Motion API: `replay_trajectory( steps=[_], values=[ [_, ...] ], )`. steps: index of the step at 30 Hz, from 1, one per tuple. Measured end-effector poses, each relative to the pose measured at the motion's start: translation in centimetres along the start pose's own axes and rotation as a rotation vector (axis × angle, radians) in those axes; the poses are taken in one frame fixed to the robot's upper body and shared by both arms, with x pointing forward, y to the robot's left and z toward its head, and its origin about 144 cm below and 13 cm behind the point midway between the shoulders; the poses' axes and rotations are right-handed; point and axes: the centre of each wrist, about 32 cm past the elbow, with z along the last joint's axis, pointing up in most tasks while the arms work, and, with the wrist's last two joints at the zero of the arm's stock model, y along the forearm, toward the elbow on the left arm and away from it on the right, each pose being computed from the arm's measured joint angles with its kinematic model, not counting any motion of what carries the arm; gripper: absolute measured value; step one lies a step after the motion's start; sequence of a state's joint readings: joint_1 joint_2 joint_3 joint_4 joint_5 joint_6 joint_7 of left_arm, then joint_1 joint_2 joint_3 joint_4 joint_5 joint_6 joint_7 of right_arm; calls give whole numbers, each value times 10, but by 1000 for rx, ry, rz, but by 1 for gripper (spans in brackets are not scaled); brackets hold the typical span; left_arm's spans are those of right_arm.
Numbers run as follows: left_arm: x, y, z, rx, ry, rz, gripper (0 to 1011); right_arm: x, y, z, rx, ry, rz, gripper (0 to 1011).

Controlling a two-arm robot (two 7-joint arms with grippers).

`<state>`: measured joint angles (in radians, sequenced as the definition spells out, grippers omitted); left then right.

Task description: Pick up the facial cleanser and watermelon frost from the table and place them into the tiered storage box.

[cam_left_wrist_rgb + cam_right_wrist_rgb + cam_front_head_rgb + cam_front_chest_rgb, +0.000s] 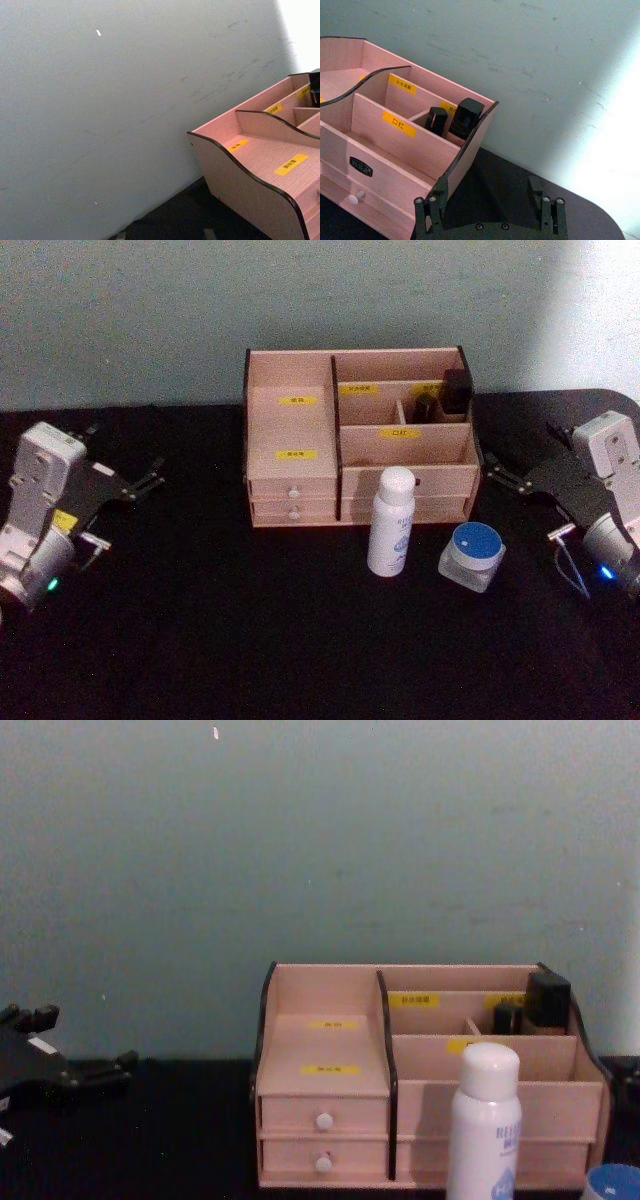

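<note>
The facial cleanser (390,522), a tall white bottle with blue lettering, stands upright on the black table just in front of the tiered storage box (290,365). To its right sits the watermelon frost (472,555), a squat clear jar with a blue lid. In the chest view the facial cleanser (485,1130) rises at the lower right, with the watermelon frost's lid (612,1183) at the corner. My left gripper (155,475) rests open at the far left, well away from both. At the far right, my right gripper (492,468) is open beside the box's right wall (470,150) and holds nothing.
Small black-capped bottles (455,390) stand in the box's back right compartment. Two small drawers with white knobs (294,502) face me at its left. A grey-green wall (320,840) rises right behind the box. Bare black table (250,640) spreads in front.
</note>
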<state>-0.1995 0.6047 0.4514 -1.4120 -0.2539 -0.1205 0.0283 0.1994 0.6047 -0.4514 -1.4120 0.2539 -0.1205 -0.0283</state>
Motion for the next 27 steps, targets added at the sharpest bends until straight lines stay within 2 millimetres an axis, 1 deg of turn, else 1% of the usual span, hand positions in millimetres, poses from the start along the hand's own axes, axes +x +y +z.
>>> replay_trajectory(
  steps=[27],
  values=[
    [0,0,0,0,0,0,1001,0,0,0,0,0,0,1002]
  ],
)
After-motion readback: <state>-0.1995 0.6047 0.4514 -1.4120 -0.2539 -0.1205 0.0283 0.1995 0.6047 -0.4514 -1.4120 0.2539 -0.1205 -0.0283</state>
